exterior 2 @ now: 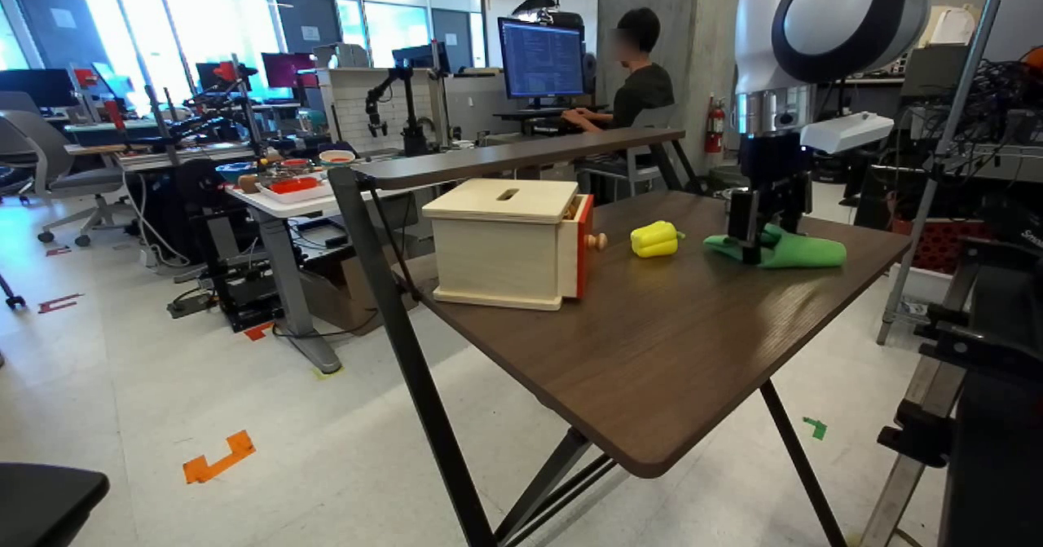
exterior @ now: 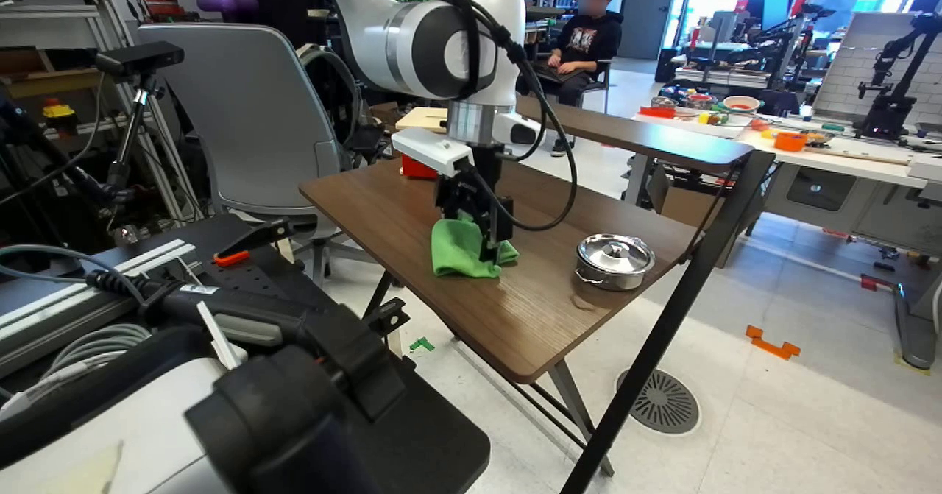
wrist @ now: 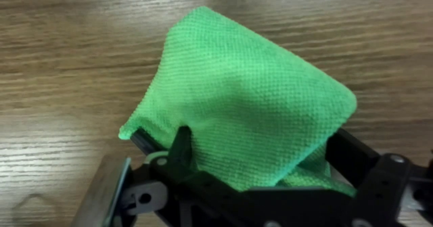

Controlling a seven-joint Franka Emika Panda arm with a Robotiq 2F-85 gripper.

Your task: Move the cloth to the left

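Observation:
The green cloth [exterior: 458,252] lies crumpled on the brown table [exterior: 530,325]. It shows in an exterior view [exterior 2: 807,252] with my gripper [exterior 2: 770,241] pointing down into it. In the wrist view the cloth [wrist: 236,91] fills the middle, with a corner raised toward the top. My gripper [wrist: 259,135] is low over the table with its black fingers wide apart, and part of the cloth lies between them. The left finger presses against a fold; the right finger is at the cloth's edge. The fingertips are partly hidden by the cloth. My gripper also shows in an exterior view [exterior: 475,235].
A lidded silver pot [exterior: 617,262] stands near the table's edge. A wooden box [exterior 2: 495,249] with a red-fronted drawer [exterior 2: 584,245] and a yellow pepper [exterior 2: 654,240] stand on the table. A raised shelf [exterior: 647,137] runs along one side, on a black post [exterior: 662,317].

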